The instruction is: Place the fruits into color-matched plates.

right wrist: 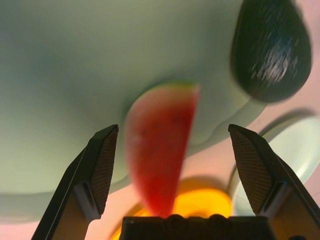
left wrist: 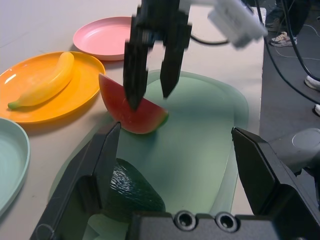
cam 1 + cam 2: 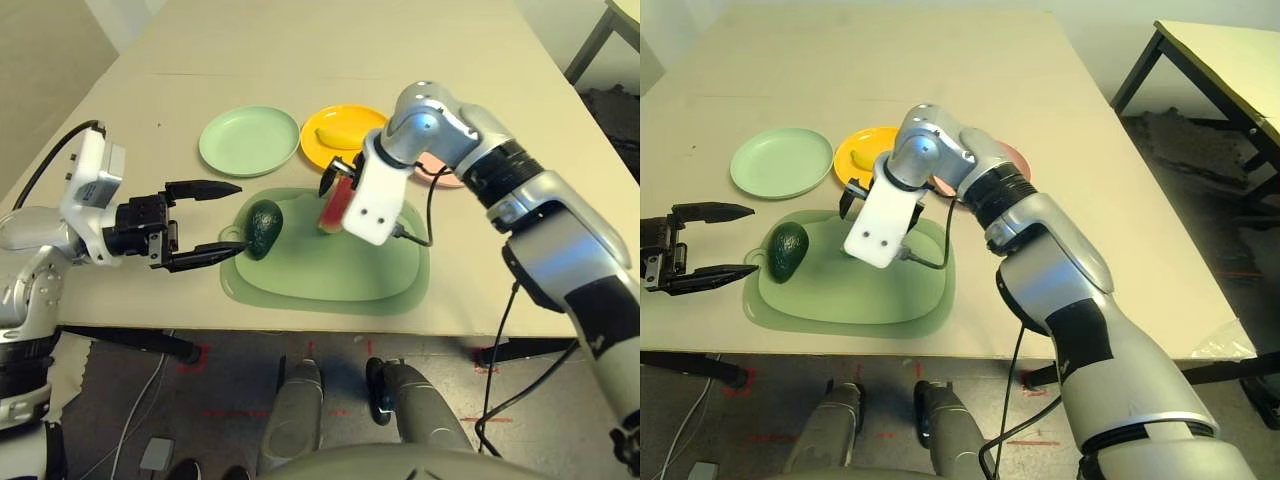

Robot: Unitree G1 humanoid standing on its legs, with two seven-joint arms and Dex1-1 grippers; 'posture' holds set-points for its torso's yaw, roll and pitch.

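Right gripper (image 1: 170,165) spread wide, pointing down, straddling watermelon wedge (image 1: 159,145) on cutting mat (image 3: 380,265); wedge's long axis runs along gap between fingers. Left gripper (image 3: 222,218) spread wide too, just beside avocado (image 3: 264,228). Pink plate (image 2: 102,37) lies beyond wedge.

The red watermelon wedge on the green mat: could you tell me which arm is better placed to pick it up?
Right. The right gripper hangs directly over the red watermelon wedge, jaws open astride it; the left gripper flanks the dark green avocado.
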